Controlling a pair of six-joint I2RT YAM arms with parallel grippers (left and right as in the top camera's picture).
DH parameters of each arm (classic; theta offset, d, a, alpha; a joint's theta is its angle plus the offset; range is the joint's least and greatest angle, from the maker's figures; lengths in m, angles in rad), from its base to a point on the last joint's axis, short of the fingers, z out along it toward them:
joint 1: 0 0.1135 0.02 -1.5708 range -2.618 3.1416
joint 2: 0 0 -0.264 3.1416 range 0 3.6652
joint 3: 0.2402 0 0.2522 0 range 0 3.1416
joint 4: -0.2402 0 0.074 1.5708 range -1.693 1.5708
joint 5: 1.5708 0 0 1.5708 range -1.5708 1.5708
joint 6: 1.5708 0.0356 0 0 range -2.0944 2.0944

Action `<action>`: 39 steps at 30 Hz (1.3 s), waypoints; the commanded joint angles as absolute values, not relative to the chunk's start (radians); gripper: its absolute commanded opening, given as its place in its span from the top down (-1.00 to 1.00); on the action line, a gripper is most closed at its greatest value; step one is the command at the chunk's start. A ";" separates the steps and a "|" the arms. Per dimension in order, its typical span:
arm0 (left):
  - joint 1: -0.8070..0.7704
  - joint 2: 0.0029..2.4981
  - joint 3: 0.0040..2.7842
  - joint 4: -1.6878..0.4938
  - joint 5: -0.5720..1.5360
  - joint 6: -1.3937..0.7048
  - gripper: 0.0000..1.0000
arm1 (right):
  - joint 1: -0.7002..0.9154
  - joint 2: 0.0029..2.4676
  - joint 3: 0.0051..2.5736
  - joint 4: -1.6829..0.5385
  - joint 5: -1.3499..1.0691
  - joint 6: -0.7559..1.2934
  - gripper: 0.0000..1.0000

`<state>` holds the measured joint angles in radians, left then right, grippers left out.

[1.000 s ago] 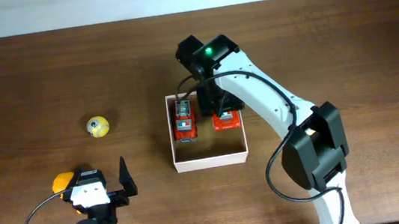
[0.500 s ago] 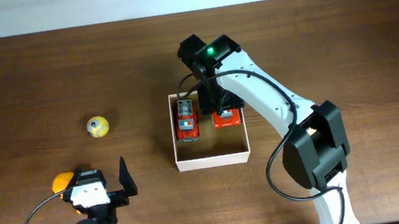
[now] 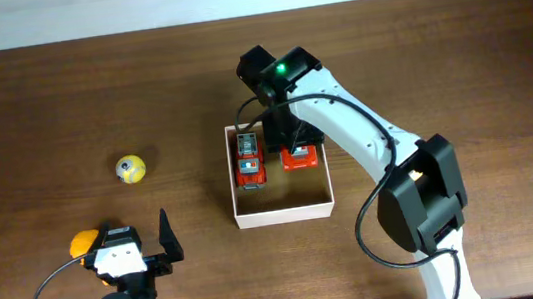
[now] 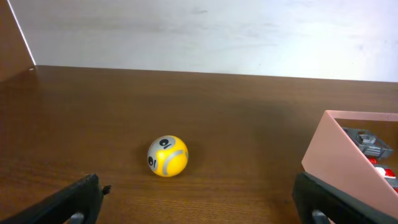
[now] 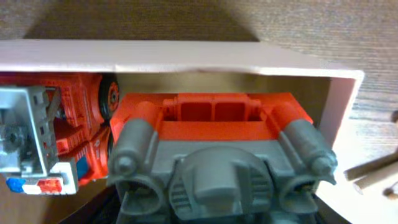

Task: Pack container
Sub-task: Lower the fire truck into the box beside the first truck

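Observation:
The container (image 3: 284, 215) is a shallow white-walled box with a tan inside at the table's middle. It also shows in the left wrist view (image 4: 336, 155) and the right wrist view (image 5: 186, 62). A red toy truck with a grey top (image 3: 248, 160) lies in its left half (image 5: 56, 143). My right gripper (image 3: 295, 138) is down in its far right corner, shut on a red and grey toy vehicle (image 5: 217, 124). My left gripper (image 3: 129, 248) is open and empty at the front left (image 4: 199, 202). A yellow ball (image 4: 167, 156) lies ahead of it, apart.
The yellow ball (image 3: 130, 169) sits on the brown table left of the container. An orange ball (image 3: 83, 243) lies right beside my left gripper's left side. A pale wall runs along the table's far edge.
The container has shifted slightly to the right. My right gripper and its red and grey toy have edged a little away in the far right corner. The left arm has not moved.

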<state>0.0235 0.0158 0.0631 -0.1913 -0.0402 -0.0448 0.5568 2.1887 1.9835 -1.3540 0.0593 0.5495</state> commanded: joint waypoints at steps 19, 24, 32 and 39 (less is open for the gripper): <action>0.020 0.011 0.055 -0.187 -0.029 -0.026 -0.99 | 0.548 2.168 1.921 -1.315 0.057 0.559 -0.82; 0.020 0.011 0.055 -0.187 -0.029 -0.026 -0.99 | 0.548 2.168 1.921 -1.307 0.057 0.559 -0.84; 0.020 0.011 0.055 -0.187 -0.029 -0.026 -0.98 | 0.549 2.168 1.930 -1.300 -0.024 0.555 -0.79; 0.020 0.011 0.055 -0.187 -0.029 -0.026 -0.99 | 0.550 2.166 1.978 -1.301 -0.092 0.554 -0.22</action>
<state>0.0235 0.0158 0.0631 -0.1913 -0.0399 -0.0448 0.5568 2.1887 1.9350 -1.3033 -0.0452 0.5499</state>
